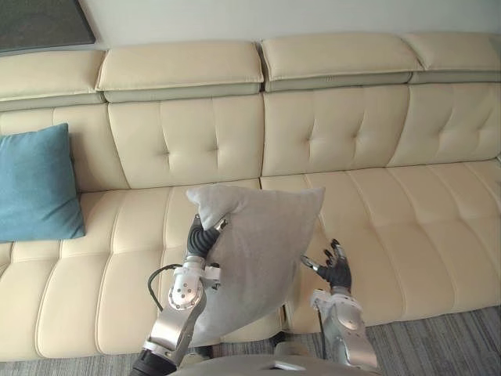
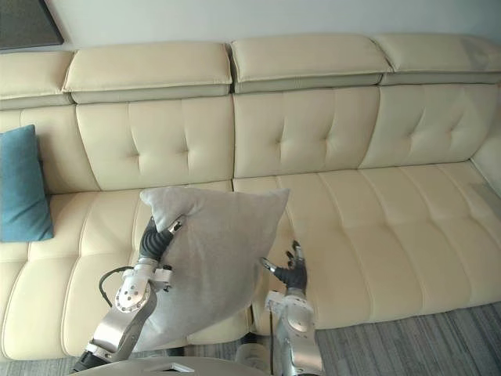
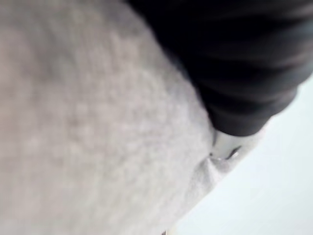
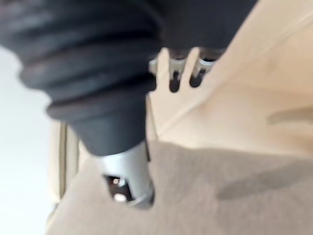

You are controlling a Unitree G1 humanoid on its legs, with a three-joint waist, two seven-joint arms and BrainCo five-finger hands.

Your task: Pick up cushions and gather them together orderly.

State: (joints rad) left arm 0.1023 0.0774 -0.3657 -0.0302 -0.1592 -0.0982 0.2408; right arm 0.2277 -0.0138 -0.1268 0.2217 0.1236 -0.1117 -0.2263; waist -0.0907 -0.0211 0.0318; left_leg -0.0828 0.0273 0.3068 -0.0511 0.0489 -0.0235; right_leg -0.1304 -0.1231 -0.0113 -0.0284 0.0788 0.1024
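Observation:
A grey cushion (image 1: 258, 251) hangs upright in front of the sofa's middle seat. My left hand (image 1: 200, 237) grips its upper left edge, fingers curled into the cloth; the left wrist view has the grey cushion (image 3: 88, 127) pressed close against the hand. My right hand (image 1: 337, 270) is low beside the cushion's right edge, fingers relaxed and spread, thumb pointing toward the cloth, holding nothing. In the right wrist view its thumb (image 4: 128, 183) lies over the grey cushion (image 4: 220, 196). A blue cushion (image 1: 35, 184) leans against the backrest at the sofa's far left.
The long cream leather sofa (image 1: 391, 204) spans the whole width, with tufted backrests and headrests. Grey carpet (image 1: 446, 345) lies in front at the lower right. A dark panel (image 1: 39, 23) hangs on the wall at the upper left.

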